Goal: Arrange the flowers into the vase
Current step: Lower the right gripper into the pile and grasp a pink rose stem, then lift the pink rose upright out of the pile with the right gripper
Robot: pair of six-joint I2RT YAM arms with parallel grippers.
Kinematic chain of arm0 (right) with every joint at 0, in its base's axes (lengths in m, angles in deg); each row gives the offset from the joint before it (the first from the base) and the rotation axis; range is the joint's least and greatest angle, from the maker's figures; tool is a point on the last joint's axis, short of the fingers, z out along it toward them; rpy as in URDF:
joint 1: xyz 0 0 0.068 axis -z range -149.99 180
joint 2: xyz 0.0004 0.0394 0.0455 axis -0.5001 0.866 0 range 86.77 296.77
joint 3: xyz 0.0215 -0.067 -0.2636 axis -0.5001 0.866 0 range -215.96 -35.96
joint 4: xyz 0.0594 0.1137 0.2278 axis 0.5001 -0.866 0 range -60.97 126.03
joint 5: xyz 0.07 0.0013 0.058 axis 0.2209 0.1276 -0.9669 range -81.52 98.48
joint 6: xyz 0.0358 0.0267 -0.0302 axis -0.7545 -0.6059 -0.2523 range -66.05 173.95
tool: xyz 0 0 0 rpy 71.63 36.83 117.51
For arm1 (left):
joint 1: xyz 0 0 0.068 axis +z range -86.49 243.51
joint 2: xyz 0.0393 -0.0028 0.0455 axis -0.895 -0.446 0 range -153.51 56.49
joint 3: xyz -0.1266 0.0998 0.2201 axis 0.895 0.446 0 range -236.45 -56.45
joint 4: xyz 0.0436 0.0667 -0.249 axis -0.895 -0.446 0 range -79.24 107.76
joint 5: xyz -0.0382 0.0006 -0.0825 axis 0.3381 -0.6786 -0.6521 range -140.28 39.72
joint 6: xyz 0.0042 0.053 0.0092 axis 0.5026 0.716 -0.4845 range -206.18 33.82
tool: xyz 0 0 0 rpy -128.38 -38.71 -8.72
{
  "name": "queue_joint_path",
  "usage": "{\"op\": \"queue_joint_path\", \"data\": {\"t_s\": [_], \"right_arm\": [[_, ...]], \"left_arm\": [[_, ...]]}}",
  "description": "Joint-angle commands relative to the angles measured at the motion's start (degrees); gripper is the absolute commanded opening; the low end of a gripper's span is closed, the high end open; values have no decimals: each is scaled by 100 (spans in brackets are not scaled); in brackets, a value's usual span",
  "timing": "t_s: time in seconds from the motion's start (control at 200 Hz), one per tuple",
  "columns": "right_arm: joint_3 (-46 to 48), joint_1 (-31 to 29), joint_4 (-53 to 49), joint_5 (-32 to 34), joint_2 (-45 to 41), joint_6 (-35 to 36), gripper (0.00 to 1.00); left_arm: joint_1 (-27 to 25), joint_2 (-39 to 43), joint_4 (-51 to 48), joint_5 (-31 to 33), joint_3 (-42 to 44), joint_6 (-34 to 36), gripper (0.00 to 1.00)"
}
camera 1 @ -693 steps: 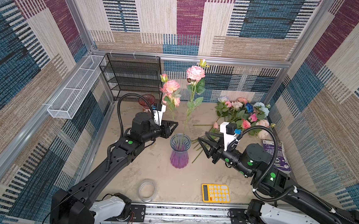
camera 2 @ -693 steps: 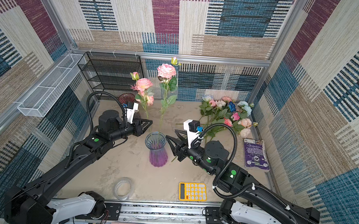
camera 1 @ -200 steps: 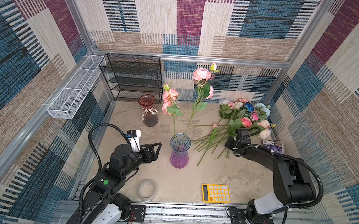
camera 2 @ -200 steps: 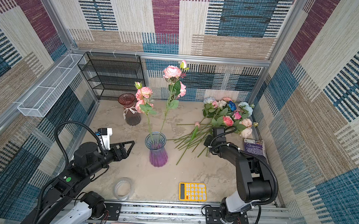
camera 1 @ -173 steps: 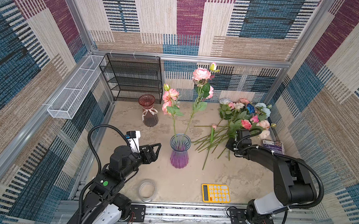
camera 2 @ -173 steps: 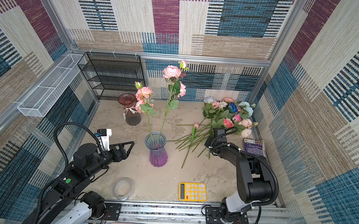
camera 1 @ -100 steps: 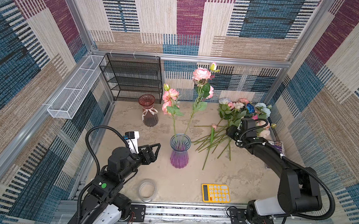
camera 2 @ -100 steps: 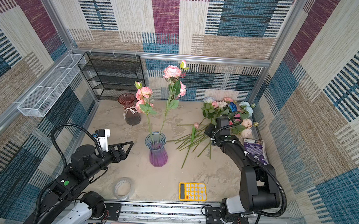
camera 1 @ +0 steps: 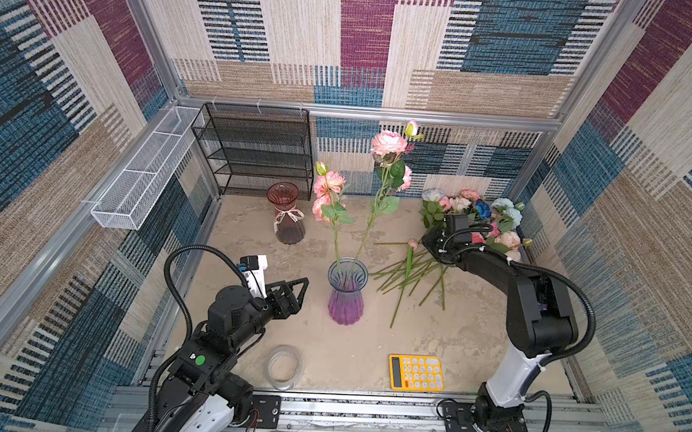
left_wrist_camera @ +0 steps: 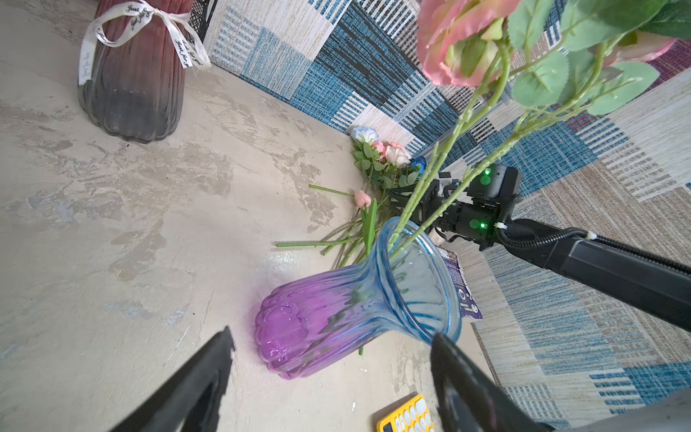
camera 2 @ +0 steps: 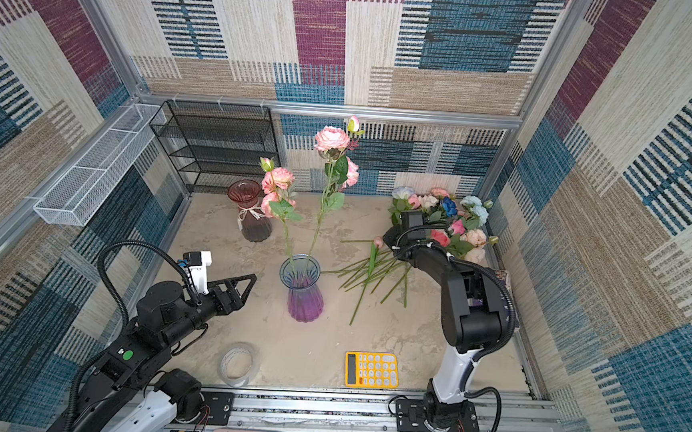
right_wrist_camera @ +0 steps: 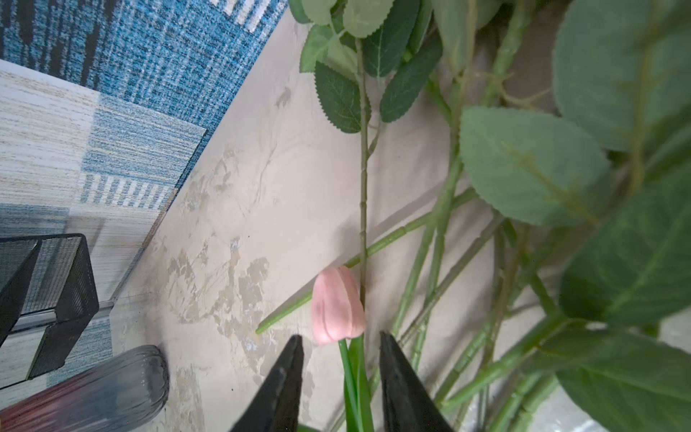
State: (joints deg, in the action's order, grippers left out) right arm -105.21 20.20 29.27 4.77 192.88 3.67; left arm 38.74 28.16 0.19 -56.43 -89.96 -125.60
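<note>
Flowers [camera 1: 508, 238] remain mostly unplaced: right gripper [right_wrist_camera: 340, 335], moved up the pile and now closing, straddles the pink tulip [right_wrist_camera: 337, 303] stem unclamped; left gripper [left_wrist_camera: 332, 334] waits, jaws apart, beside the blue-purple vase [camera 1: 345, 304].

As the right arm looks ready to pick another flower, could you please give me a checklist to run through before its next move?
1. Right tool closing, jaws straddling the stem of the pink tulip: ok.
2. Tulip stem free of neighbouring stems: cannot tell.
3. Purple vase upright: ok.
4. Vase mouth has room beside its two roses: ok.
5. Left tool open, clear of the vase: ok.
</note>
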Motion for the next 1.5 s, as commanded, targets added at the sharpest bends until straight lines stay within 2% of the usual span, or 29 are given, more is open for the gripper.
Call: {"op": "queue_joint_path", "data": {"t_s": [0.0, 0.08, 0.376, 0.611, 0.791, 0.972, 1.332, 1.492], "right_arm": [[-177, 6, -110, 438, 218, -353, 34], [-325, 7, 6, 534, 405, -238, 34], [-1883, -2, -891, 809, 1572, 209, 30], [-2536, -26, -1213, 840, 2162, 348, 30], [-2811, -32, -1240, 956, 2350, 594, 13], [-2079, -83, -325, 1246, 1666, 992, 1], [-153, -296, 2028, 2269, -478, 1861, 0], [528, -349, 2506, 2464, -1614, 2180, 0]], "left_arm": [[4, 11, 78, 61, 4, -37, 84], [7, 13, 60, 55, -5, -37, 84], [8, 4, 49, 52, -14, -27, 84], [7, 4, -10, 101, -53, -5, 84], [6, -31, -46, 113, -78, -20, 84], [7, -64, -28, 88, -88, -36, 84], [6, -97, 10, 75, -275, -42, 84], [7, -120, -201, 160, -482, 45, 84]]}}
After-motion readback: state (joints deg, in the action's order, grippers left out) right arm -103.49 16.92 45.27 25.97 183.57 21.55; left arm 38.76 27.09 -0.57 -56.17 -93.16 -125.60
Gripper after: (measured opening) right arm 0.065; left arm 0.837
